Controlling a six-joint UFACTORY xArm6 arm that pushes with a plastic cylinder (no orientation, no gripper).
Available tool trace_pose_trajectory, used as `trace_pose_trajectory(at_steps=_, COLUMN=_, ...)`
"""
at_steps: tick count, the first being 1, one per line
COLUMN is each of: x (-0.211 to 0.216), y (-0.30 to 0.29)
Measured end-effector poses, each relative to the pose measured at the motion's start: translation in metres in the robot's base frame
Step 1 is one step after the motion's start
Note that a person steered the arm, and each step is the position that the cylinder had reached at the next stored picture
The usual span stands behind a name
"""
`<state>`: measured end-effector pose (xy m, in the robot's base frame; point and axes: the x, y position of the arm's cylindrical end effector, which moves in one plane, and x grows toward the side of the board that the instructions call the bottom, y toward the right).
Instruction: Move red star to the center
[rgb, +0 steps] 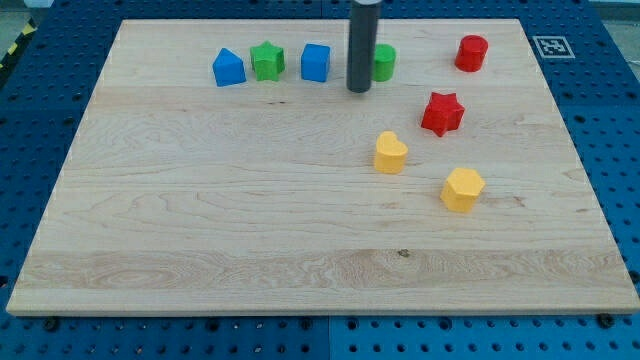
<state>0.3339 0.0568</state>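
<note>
Blue pegboard-style bench all around, with a pale wooden board (200, 220) sitting on it and taking up most of the one camera view. Off the board's top right corner sits a small black-and-white marker tag (552, 45).

So, my tip (359, 90) is up near the view's top, coming down as a dark rod from the top edge. No jaws on this thing at all, just the bare rod end, so it has hold of nothing. It sits just left of a green block (384, 62), which the rod partly hides, so I can't really make out the shape or whether they touch.

Along that same top row, going left: a blue cube (315, 62), a green star (266, 60) and a blue block with a peaked top (229, 68), like a little house.

The red star (442, 112) is right of centre and a bit above the middle, down and to the right of my tip, clearly apart from it. Up beyond it, near the top right, is a red cylinder-ish block (471, 53).

Below the red star there's a yellow heart (390, 153) to its lower left and a yellow hexagon-looking block (462, 189) further down.
</note>
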Motion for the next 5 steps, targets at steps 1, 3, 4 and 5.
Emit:
trace_pose_trajectory(at_steps=1, x=0.007, y=0.031)
trace_pose_trajectory(at_steps=3, x=0.020, y=0.112)
trace_pose_trajectory(at_steps=4, x=0.054, y=0.144)
trace_pose_trajectory(at_steps=5, x=0.061, y=0.145)
